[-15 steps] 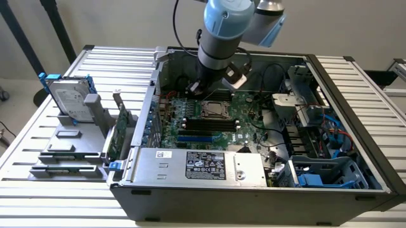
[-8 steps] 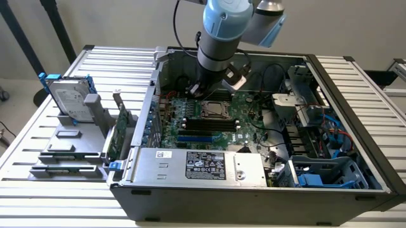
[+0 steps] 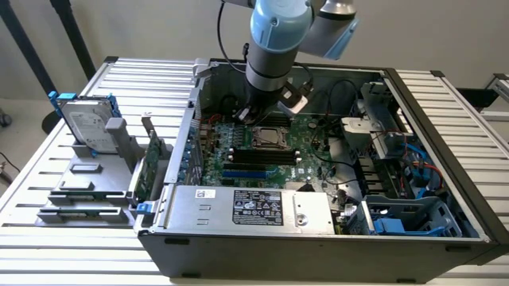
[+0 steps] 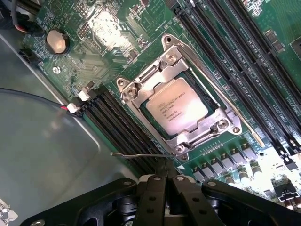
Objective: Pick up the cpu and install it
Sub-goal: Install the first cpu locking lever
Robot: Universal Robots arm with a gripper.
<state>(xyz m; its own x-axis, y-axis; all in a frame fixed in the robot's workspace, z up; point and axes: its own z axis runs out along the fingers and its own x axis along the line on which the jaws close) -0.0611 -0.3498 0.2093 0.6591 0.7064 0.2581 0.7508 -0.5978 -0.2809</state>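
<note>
Already the cpu (image 3: 270, 136) sits in its socket (image 4: 141, 85) near the exterior view's centre, the shut, empty claw (image 3: 258, 117) just above it in frame, so a dip might jam the thin lever (image 4: 136, 154) or scratch the cpu.

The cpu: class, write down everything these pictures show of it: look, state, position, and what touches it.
The cpu is a small, flat, square chip with a dull silver metal top that bears faint printed lettering. It lies flat, seated in its socket on the green motherboard. The socket's silver metal frame lies around its edges. The shut gripper hangs over the board beside it and does not touch it.
</note>
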